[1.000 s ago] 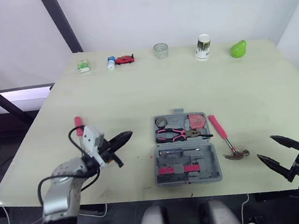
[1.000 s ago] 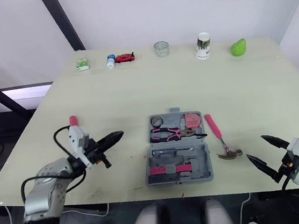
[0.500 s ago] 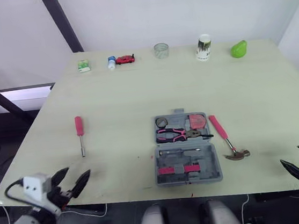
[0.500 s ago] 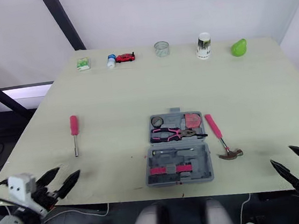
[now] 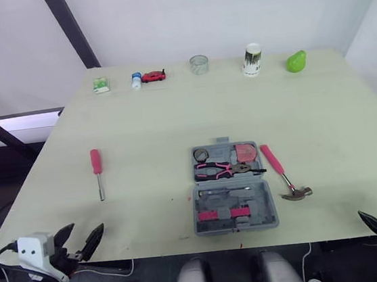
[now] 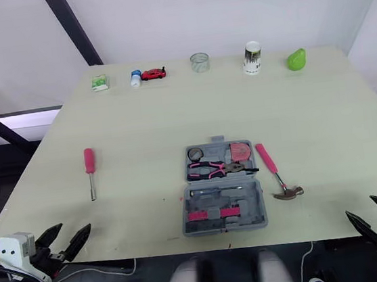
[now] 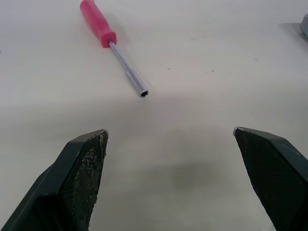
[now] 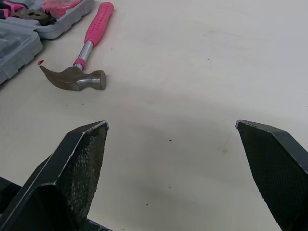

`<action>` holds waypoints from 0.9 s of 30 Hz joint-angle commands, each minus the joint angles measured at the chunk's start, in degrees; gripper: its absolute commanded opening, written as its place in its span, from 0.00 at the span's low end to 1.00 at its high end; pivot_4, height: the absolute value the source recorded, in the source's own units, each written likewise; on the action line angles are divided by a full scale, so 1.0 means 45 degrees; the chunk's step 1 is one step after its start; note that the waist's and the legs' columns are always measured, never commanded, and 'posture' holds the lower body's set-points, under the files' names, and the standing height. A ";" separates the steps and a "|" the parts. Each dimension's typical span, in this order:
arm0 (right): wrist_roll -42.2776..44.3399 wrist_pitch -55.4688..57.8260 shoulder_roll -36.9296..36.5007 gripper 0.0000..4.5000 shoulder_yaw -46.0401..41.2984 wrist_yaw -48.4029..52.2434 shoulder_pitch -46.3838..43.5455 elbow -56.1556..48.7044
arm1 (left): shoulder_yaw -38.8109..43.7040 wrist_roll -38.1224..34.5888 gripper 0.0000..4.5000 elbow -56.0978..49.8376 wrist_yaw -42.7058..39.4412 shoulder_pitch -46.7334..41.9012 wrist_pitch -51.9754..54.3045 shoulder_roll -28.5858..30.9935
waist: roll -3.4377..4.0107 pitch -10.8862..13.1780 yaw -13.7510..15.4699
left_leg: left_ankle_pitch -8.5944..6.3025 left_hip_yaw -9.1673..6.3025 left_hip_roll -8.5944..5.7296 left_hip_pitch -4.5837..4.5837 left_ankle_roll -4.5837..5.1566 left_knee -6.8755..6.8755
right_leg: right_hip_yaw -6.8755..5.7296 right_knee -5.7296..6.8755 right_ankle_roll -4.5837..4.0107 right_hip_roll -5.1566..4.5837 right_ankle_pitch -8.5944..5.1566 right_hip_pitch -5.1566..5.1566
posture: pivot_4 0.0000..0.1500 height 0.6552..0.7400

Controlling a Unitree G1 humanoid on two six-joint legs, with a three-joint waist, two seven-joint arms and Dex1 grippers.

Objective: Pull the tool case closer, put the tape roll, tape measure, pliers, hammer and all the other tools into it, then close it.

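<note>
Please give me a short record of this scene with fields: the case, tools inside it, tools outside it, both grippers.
Tool case: open, mid-table
Inside: pliers, tape measure, tape roll
Outside: hammer on the table right of the case; screwdriver far to its left
Left gripper: open, empty, at near table edge
Right gripper: open, empty, at near table edge

The bench (image 5: pixel 139 129) is seen as smooth and matt. The tool case (image 5: pixel 235 212) is moulded in grey plastic; the screwdriver (image 7: pixel 113 44) shaft is polished metal.
</note>
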 commanded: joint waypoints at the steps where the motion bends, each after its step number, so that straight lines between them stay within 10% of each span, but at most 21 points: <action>1: 0.0174 -0.0009 0.0005 1.00 -0.0256 -0.0080 0.0018 -0.0373 | 0.0074 -0.0191 0.99 -0.0254 0.0050 -0.0042 -0.0151 0.0073 | -0.0001 0.0000 -0.0015 | 0.0000 0.0000 0.0000 0.0000 0.0000 0.0000 | 0.0000 0.0000 0.0000 0.0000 0.0000 0.0000 | 1.00 1.00; 27: -0.0585 0.3657 -0.0203 1.00 0.2392 -0.2615 -0.2870 -0.3772 | -0.3835 -0.0911 0.99 -0.2472 -0.3572 -0.5250 0.0964 0.3165 | 0.0006 -0.0001 -0.0042 | 0.0003 -0.0009 -0.0026 -0.0001 -0.0001 -0.0090 | -0.0013 -0.0051 0.0048 0.0040 0.0033 -0.0001 | 1.00 1.00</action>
